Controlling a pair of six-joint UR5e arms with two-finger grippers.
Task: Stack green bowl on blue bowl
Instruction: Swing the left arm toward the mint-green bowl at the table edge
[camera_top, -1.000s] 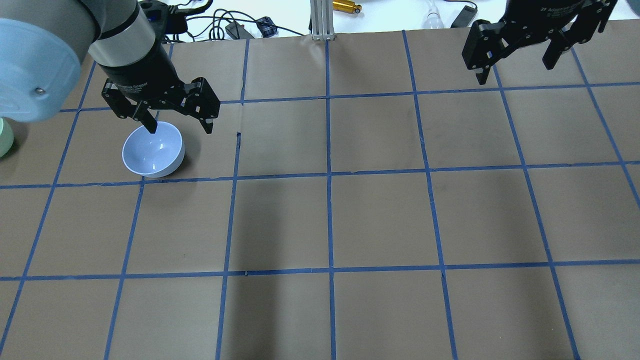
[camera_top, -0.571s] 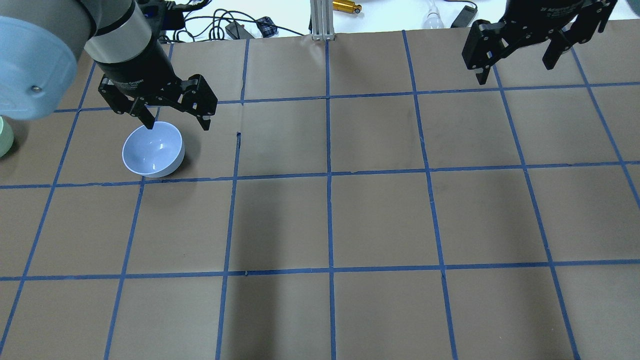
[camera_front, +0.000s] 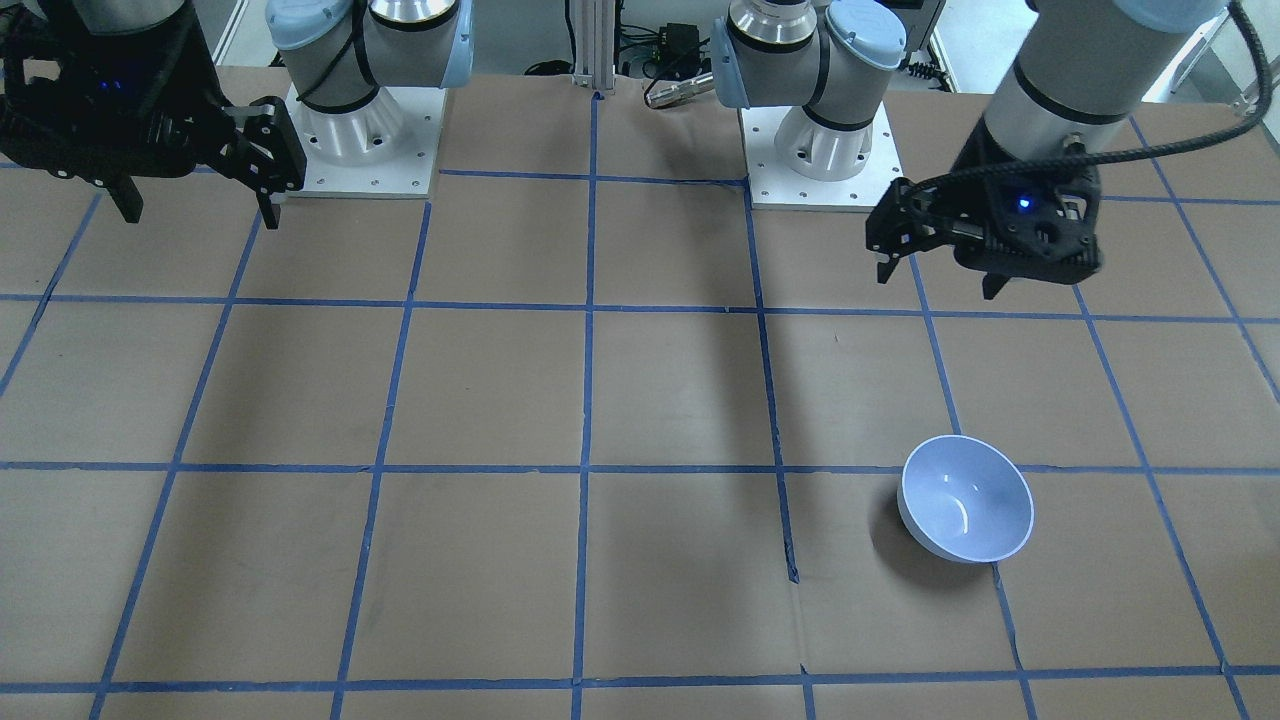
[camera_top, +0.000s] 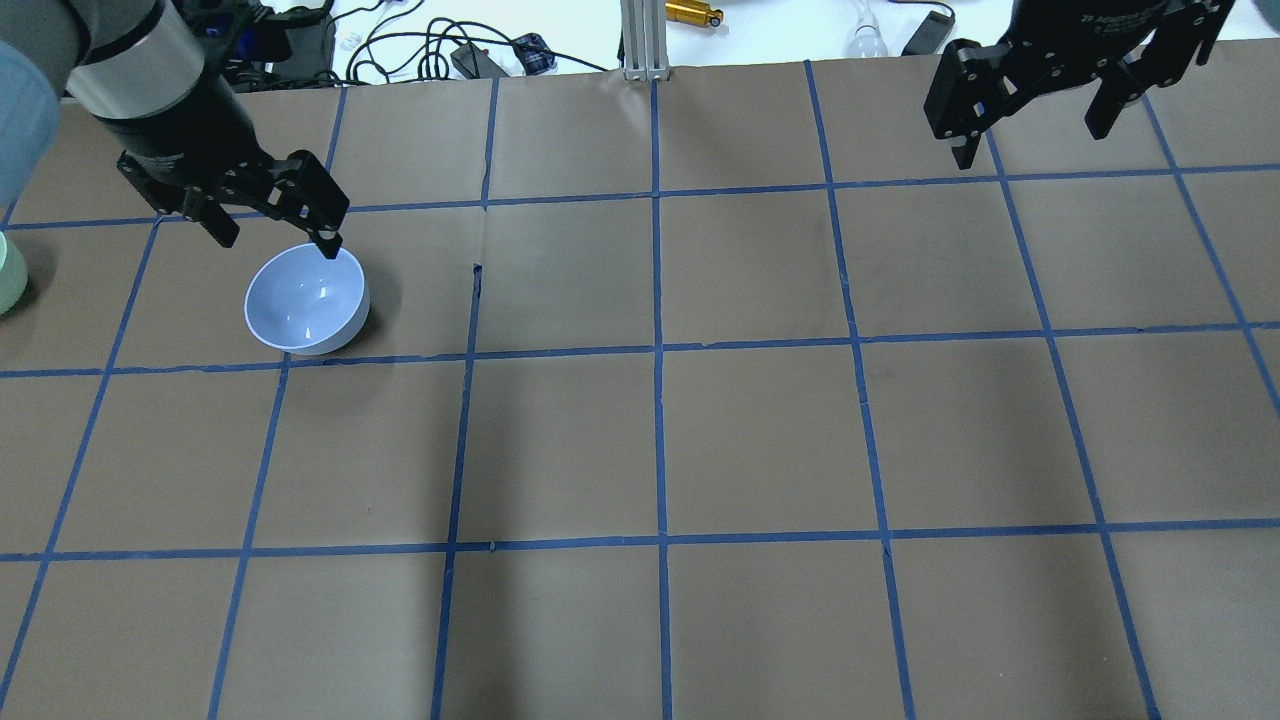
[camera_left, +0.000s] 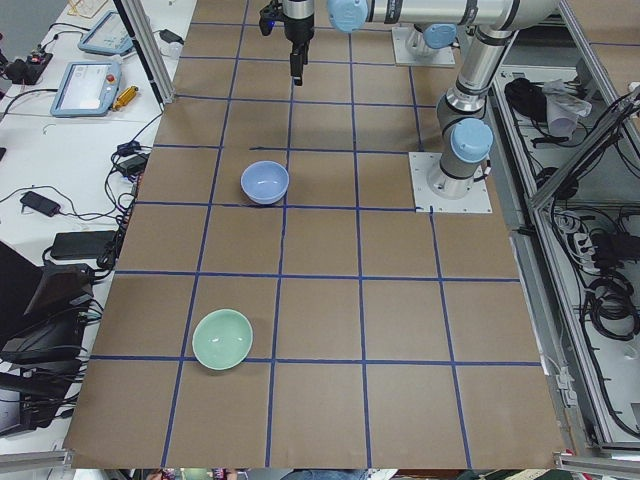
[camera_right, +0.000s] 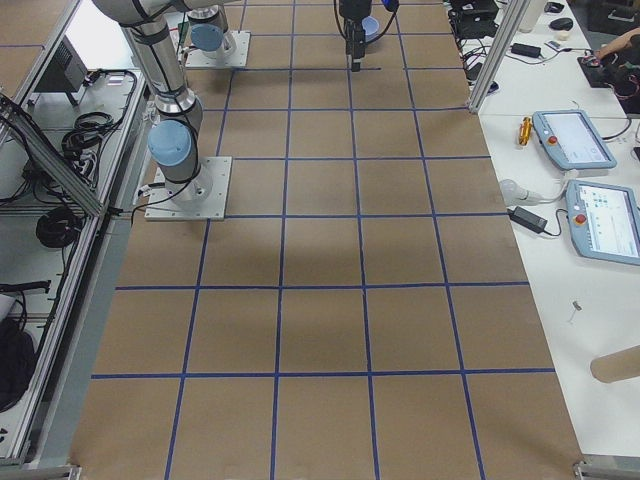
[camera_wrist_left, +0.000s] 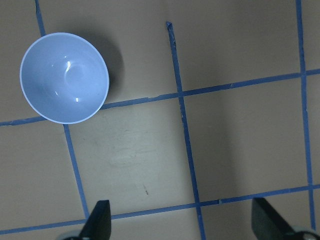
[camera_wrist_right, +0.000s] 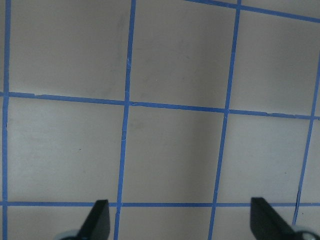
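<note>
Status: the green bowl (camera_left: 222, 339) is seen upright on the desk (camera_top: 760, 440), far out toward the robot's left end. Only a sliver of it is caught at the overhead view's left edge. The blue bowl (camera_top: 307, 300) is set upright and empty, well apart from it, nearer the desk's middle. Nothing is stacked yet.

The left pincer (camera_top: 275, 238) is spread wide, empty, and raised beside the blue bowl. In the overhead view one fingertip overlaps that bowl's far rim, but the front view puts it clearly higher. The right pincer (camera_top: 1030, 140) is likewise spread and empty, parked high on the other side.

Risks, as judged:
- Both bowls are glossy and round-walled, so a rim pinch is probably needed. Slip or tilt is to be expected if the rim is caught shallow.
- The bowls are about equal in size. If the green one is released off-centre, it may be left cocked on the blue rim, or the blue bowl may be shoved along the paper.
- The blue bowl could be clipped if the carry is run low.

Surface: brown paper, marked into squares by blue tape lines (camera_top: 657, 350), with a short tear (camera_top: 477, 275) near the blue bowl.

Room: cables (camera_top: 440, 45) and an aluminium post (camera_top: 640, 40) are seen beyond the far edge, and tablet-style pendants (camera_right: 575, 140) lie on a white side bench.
</note>
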